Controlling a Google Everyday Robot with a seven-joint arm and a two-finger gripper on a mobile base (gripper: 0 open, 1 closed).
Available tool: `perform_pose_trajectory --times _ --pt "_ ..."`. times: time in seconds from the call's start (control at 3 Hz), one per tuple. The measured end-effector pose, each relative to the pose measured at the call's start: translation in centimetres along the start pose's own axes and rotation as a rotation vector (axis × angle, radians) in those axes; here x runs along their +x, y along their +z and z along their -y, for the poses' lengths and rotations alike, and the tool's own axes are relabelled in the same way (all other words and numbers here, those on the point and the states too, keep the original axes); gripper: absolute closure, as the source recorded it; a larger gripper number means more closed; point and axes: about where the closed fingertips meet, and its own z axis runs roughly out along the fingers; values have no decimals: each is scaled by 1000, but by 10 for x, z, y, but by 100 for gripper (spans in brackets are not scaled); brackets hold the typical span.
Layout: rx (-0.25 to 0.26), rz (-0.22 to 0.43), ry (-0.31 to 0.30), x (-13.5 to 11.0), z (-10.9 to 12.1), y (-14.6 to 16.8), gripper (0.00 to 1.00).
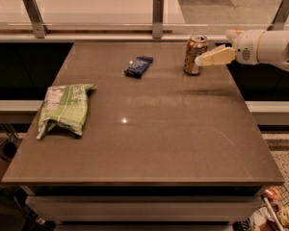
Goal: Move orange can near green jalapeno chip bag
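The orange can (195, 55) stands upright near the table's far right edge. My gripper (212, 48) reaches in from the right at can height. Its fingers are open, and the nearer cream fingertip (204, 59) is right beside the can's right side. The gripper holds nothing. The green jalapeno chip bag (63, 109) lies flat at the table's left side, far from the can.
A flat dark blue packet (138, 66) lies on the brown table (149, 143) between the can and the bag, toward the back. A glass rail with metal posts (157, 14) runs behind the table. Clutter sits on the floor at lower right (274, 211).
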Motion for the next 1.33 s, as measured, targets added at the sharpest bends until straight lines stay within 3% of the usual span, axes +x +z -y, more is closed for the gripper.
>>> perform_pose_trajectory --times 0.67,1.33 --pt "-32 94 27 -10 1 29 0" --pt "-64 111 64 -3 -8 51 0"
